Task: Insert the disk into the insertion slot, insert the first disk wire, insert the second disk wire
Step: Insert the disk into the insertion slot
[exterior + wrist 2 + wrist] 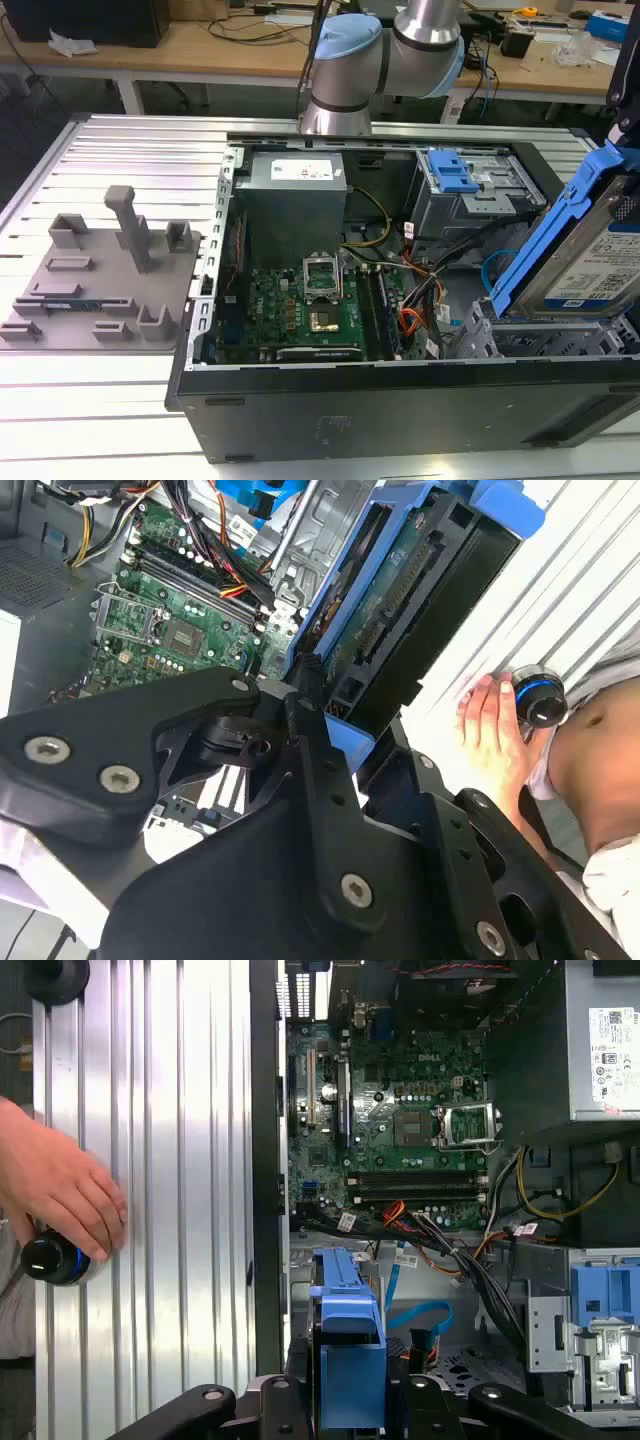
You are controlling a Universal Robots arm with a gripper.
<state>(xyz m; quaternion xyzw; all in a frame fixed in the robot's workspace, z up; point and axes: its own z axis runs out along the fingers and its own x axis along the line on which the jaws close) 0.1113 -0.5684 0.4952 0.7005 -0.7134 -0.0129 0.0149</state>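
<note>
The disk, silver with a white label in a bright blue carrier, hangs tilted at the exterior view's right, over the front corner of the open computer case. Just below it lies the insertion slot, a low light-grey perforated cage. In the second wrist view my gripper is shut on the carrier's lower end, and the disk shows its green circuit side. The first wrist view looks along the blue carrier, clamped between my black fingers.
A taller grey cage with a blue latch stands behind the slot. Orange and black cables run past the motherboard and the power supply. A person's hand rests by a black knob outside the case. A grey fixture plate lies at the exterior view's left.
</note>
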